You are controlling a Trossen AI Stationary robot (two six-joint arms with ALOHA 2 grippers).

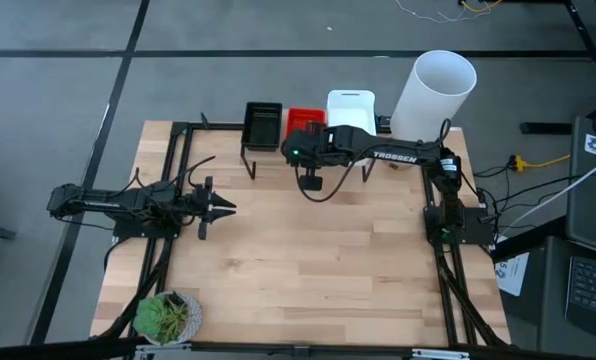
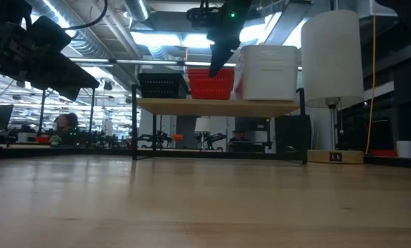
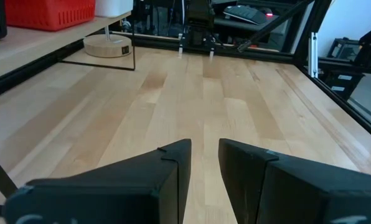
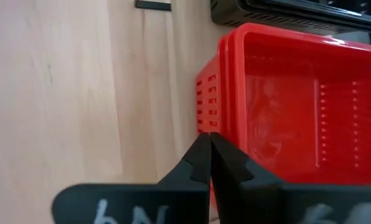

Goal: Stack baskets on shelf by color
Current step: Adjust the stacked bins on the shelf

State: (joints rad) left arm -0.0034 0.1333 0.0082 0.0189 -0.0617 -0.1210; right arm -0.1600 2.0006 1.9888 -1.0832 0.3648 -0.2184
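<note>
- over the shelf (image 2: 219, 105), right hand (image 4: 209, 149) hangs shut and empty at the red baskets' (image 4: 285, 106) rim, likely done nesting them.
- black (image 1: 263, 122), red, white (image 1: 350, 104) baskets sit sorted by color.
- left hand (image 3: 204, 163) waits narrowly parted above the counter (image 1: 308, 250).

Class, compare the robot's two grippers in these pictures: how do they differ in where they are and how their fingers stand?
The left gripper hangs over bare tabletop, far from the shelf; the right gripper is up at the shelf, beside the red baskets. The left gripper's fingers stand slightly apart; the right gripper's fingers are pressed together. Both are dark, two-fingered and hold nothing.
</note>
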